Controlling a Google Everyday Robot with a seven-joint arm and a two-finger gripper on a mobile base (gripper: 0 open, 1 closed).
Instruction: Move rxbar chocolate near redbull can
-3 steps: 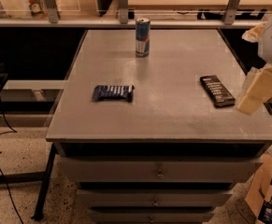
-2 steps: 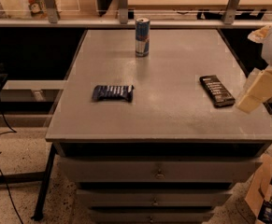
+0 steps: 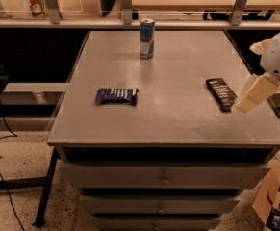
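Note:
The rxbar chocolate (image 3: 221, 93), a flat black bar with white lettering, lies near the right edge of the grey table (image 3: 178, 114). The redbull can (image 3: 146, 38), slim blue and silver, stands upright at the table's far middle. My gripper (image 3: 255, 93), cream-coloured, hangs at the right edge of the view just right of the rxbar, slightly above the tabletop. It holds nothing that I can see.
A blue crinkled-wrapper bar (image 3: 116, 96) lies on the table's left middle. Drawers (image 3: 164, 178) sit under the tabletop. A railing and shelf run behind the table. A cardboard box (image 3: 274, 198) sits on the floor at lower right. Cables lie on the floor at left.

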